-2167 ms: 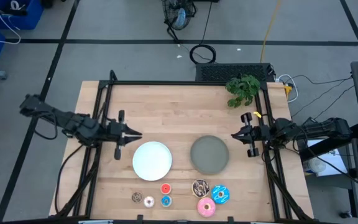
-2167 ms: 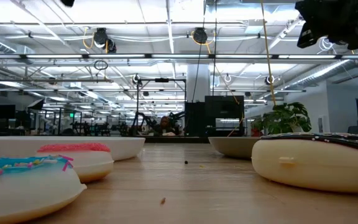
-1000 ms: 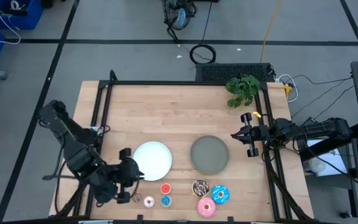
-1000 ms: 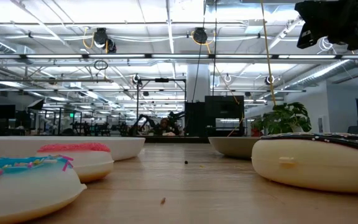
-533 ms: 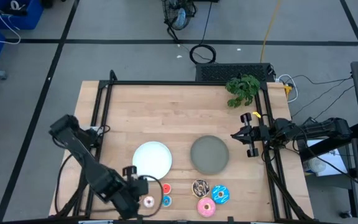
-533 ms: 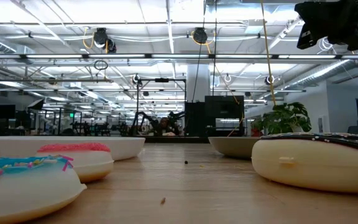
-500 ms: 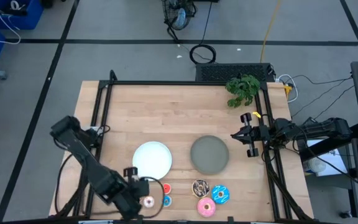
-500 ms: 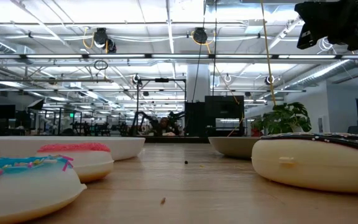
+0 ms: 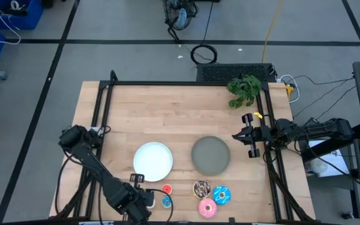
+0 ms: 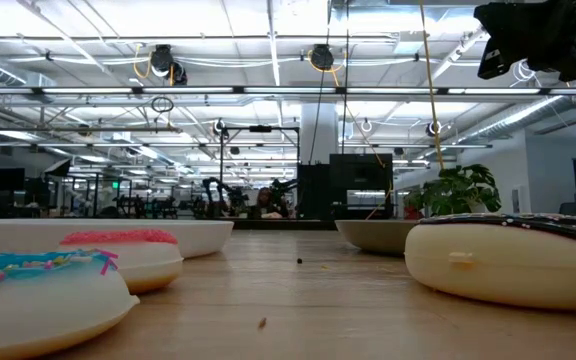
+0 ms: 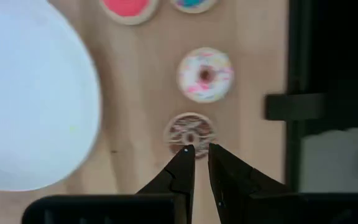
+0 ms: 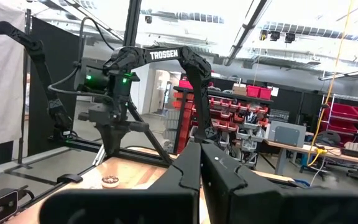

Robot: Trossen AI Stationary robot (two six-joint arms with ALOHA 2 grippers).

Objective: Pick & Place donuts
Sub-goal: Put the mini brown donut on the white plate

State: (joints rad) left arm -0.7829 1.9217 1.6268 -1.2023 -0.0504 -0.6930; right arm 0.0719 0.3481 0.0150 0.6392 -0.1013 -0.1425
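Observation:
My left gripper (image 9: pixel 142 199) hovers over the table's near edge with its fingers pointing down. In the left wrist view its fingertips (image 11: pixel 201 149) stand a narrow gap apart, just short of the small brown donut (image 11: pixel 190 130), touching nothing. Beyond it lie the small white donut (image 11: pixel 205 74), the red one (image 11: pixel 128 6) and the blue one (image 11: pixel 194 3). The arm hides brown and white from above. The red (image 9: pixel 165 189) and blue (image 9: pixel 166 201) small donuts, the chocolate (image 9: pixel 201 187), blue sprinkled (image 9: pixel 222 195) and pink (image 9: pixel 207 208) lie flat on the wood. My right gripper (image 9: pixel 239 135) waits shut at the right edge.
A white plate (image 9: pixel 153 160) and a grey plate (image 9: pixel 210 155) sit mid-table, behind the donuts. A green plant (image 9: pixel 244 89) stands at the far right corner. A black frame rail (image 11: pixel 300 93) runs along the near edge beside the small donuts. Bare wood covers the far half.
My left arm has swung from beside the white plate toward the table's near edge, ending over the brown and white small donuts, which it now covers in the high view. No donut has moved. The right arm has kept still.

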